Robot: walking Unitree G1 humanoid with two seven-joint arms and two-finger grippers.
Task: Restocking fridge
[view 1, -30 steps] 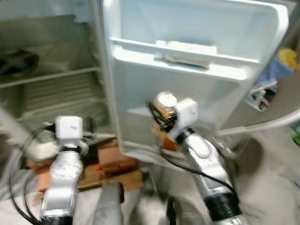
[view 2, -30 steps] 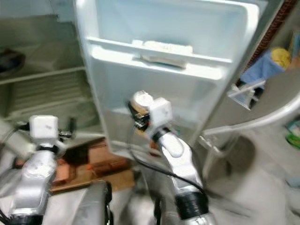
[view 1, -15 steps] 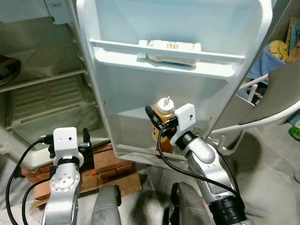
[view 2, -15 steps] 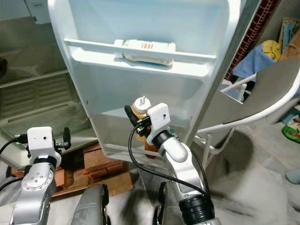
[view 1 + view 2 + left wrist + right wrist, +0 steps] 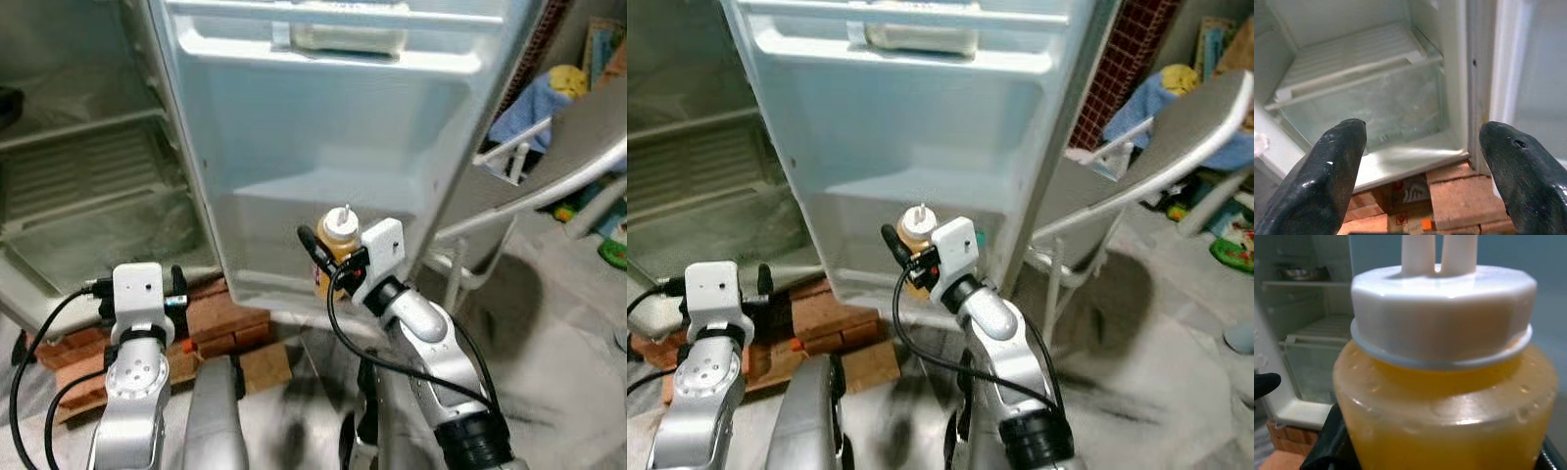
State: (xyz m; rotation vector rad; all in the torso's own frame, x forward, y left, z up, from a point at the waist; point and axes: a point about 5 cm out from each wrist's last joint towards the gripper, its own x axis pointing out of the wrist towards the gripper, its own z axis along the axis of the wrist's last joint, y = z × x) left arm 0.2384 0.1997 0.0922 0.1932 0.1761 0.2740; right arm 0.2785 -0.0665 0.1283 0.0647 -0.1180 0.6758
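Seen from the head: one squeeze bottle [image 5: 336, 247] of yellow-orange sauce, with white cap and thin nozzle, upright, clamped in the right claw [image 5: 331, 264] just in front of the lower part of the open fridge door [image 5: 323, 147]. Closer in the right wrist view: the bottle [image 5: 1444, 396] very near, white cap on top, two pale nozzle shapes above it, black fingers [image 5: 1327, 445] pressed against its side; behind it, the fridge interior with a dark bowl [image 5: 1300, 273] on a high shelf. From the left wrist: two black fingers [image 5: 1334, 161] of the left claw [image 5: 1425, 161] wide apart, holding nothing, pointed at the glass-fronted crisper drawer [image 5: 1371, 105] and the ribbed shelf [image 5: 1352, 58] over it, with red bricks [image 5: 1464, 196] under the fridge base.

Counted: one bottle in the claw; one pale flat package [image 5: 348, 34] lying in the upper door rack [image 5: 323, 54]; two silver arms; one folding chair [image 5: 1136, 147].

Around: left claw [image 5: 176, 294] low, near the bricks [image 5: 230, 328] and a piece of cardboard [image 5: 265, 364] on the floor. Chair just beside the door edge, on the robot's right. Behind the chair, blue and yellow cloth [image 5: 1161, 93], partly hidden. Lower door shelf partly blocked from sight by the bottle and the right wrist camera housing [image 5: 377, 250].
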